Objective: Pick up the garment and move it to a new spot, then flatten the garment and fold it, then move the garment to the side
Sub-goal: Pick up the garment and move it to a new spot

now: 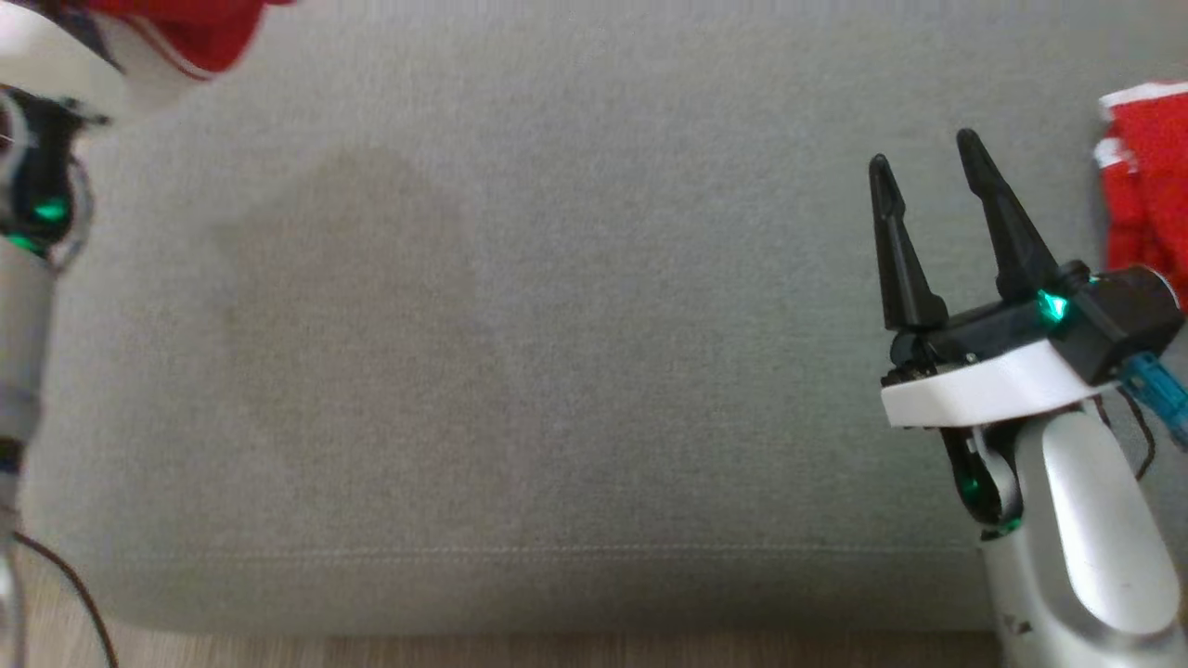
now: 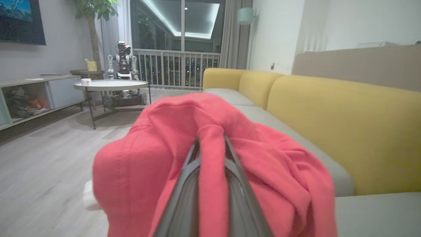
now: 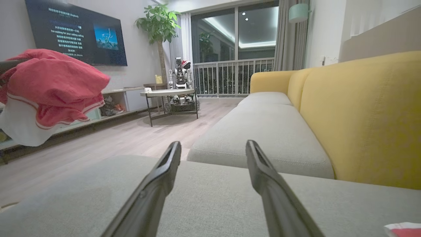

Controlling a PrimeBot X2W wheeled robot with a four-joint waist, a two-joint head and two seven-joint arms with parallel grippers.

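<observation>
**A:** How did the left tool (image 2: 211, 141) stand?

**B:** It was clenched on one narrow fold of the red garment (image 2: 148, 171), and the rest was heaped over its fingers. The garment hung in the air at the robot's left, lifted clear of the grey sofa cushion (image 1: 557, 325).

**A:** What worried you?

**B:** The pinch looked thin. I judged that a quick swing could have pulled the fold free. The bundle also seemed to hang out past the cushion's edge, so it might have dropped onto the wooden floor (image 1: 557, 649).

**A:** And the right tool (image 1: 923, 153)?

**B:** It was spread wide and empty, low over the cushion. Just beyond it lay another red-and-white cloth (image 1: 1146, 176), and a careless reach could have snagged that one instead.

**A:** Anything else?

**B:** The cloth draped over the fingers might have clung when let go and landed crumpled. That would have made the flattening harder.
</observation>
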